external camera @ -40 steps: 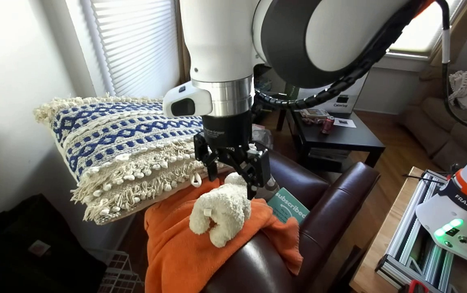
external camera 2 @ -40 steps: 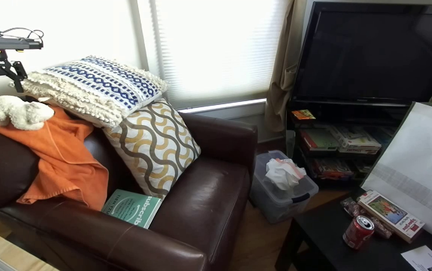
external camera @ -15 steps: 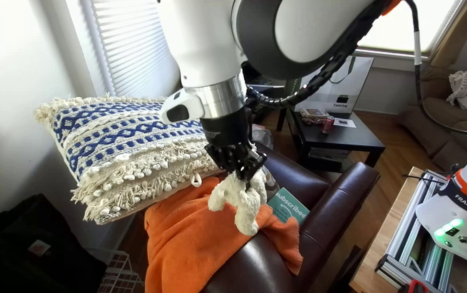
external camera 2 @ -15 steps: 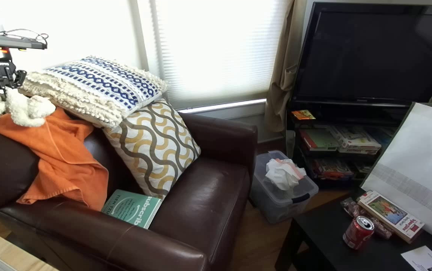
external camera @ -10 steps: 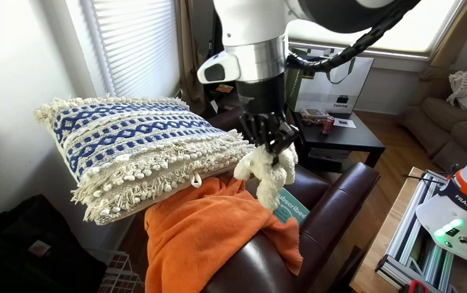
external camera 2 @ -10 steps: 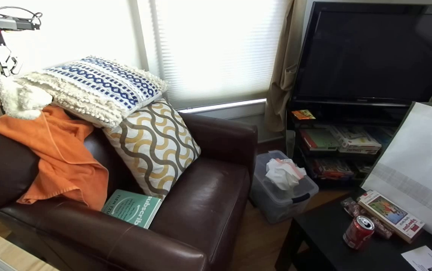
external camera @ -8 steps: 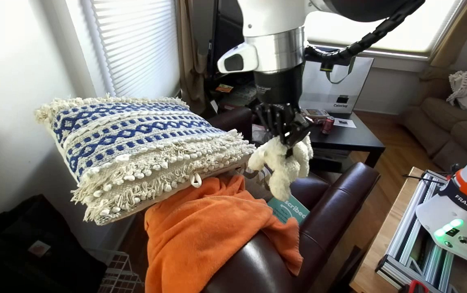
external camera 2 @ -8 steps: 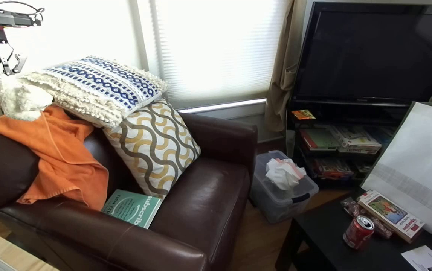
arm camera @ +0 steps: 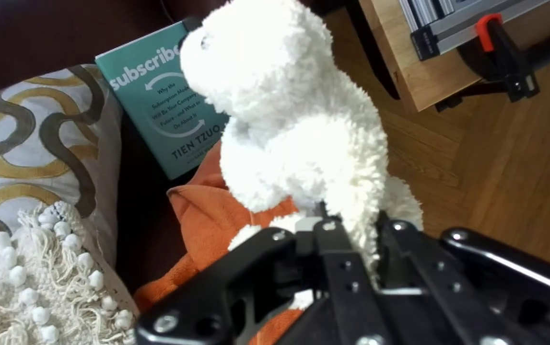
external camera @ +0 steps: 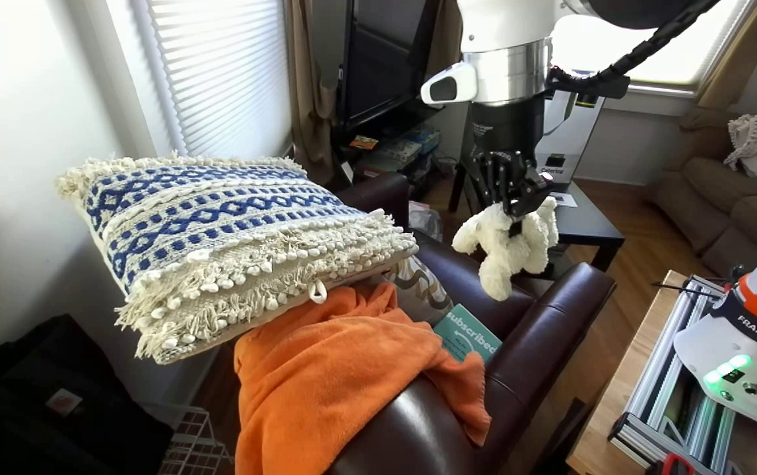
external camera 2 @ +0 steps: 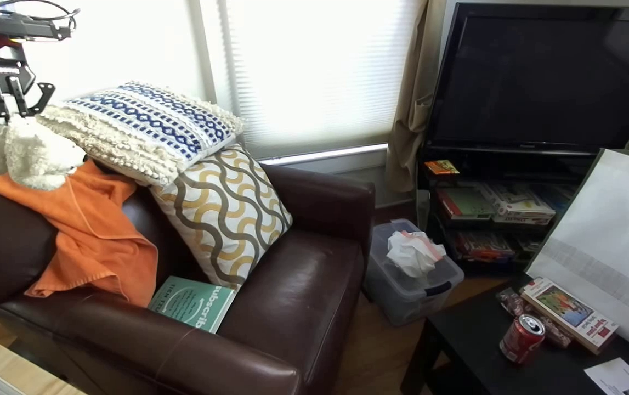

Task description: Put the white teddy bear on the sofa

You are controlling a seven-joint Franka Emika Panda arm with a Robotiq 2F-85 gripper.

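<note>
The white teddy bear (external camera: 498, 254) hangs in the air, its limbs drooping, with my gripper (external camera: 515, 227) shut on its body from above. In the wrist view the bear (arm camera: 279, 96) fills the upper middle, and fur is pinched between the black fingers (arm camera: 349, 268). Part of the fingertips is buried in the plush. The dark brown leather sofa (external camera 2: 298, 285) stands below. In an exterior view the bear (external camera 2: 34, 156) appears in front of the sofa's back; its exact height over the sofa I cannot tell.
An orange towel (external camera: 338, 369) drapes over the sofa's back. A green book (external camera 2: 193, 304) and a wavy-patterned pillow (external camera 2: 232, 219) lie on the seat, with a blue-and-white tasselled pillow (external camera 2: 149, 123) above. The wooden robot table (external camera: 642, 369) stands beside the sofa's arm.
The bear lay on the towel under my open gripper. The gripper has since shut on it and lifted it, carrying it off the towel and past the sofa's back, towards the black table.
</note>
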